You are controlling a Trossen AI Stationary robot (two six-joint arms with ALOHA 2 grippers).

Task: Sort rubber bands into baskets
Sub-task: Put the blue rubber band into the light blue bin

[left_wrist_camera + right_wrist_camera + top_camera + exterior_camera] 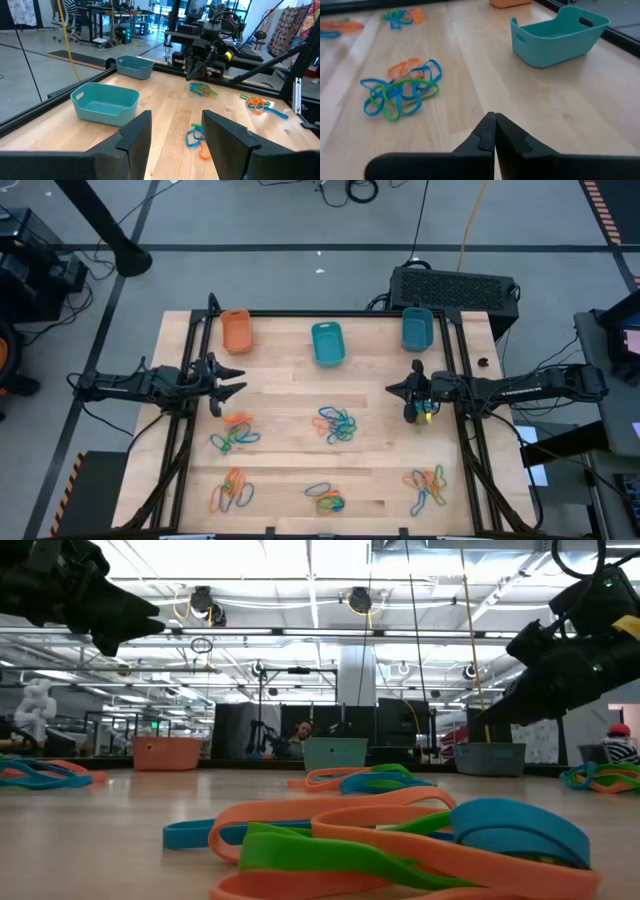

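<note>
While every rubber band is lying in six heaps on the table (380, 395), you are moving both arms at the sorting's start. Your left gripper (236, 380), fingers spread, is hovering just beyond one heap (235, 432), nearer the orange basket (236, 330). Your right gripper (395, 389), fingers pressed together, empty, is hanging near the heap closest to the right-hand basket. Next, I judge, you are needing to descend onto one band.

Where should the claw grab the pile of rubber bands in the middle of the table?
Probably from straight above, because the middle pile of rubber bands lies flat on the wooden table, so there is no side to pinch. Aim for a loop that sticks out at the pile's edge, like the blue one, with one finger inside the loop and one outside. That should lift one band, not the whole tangle.
</note>
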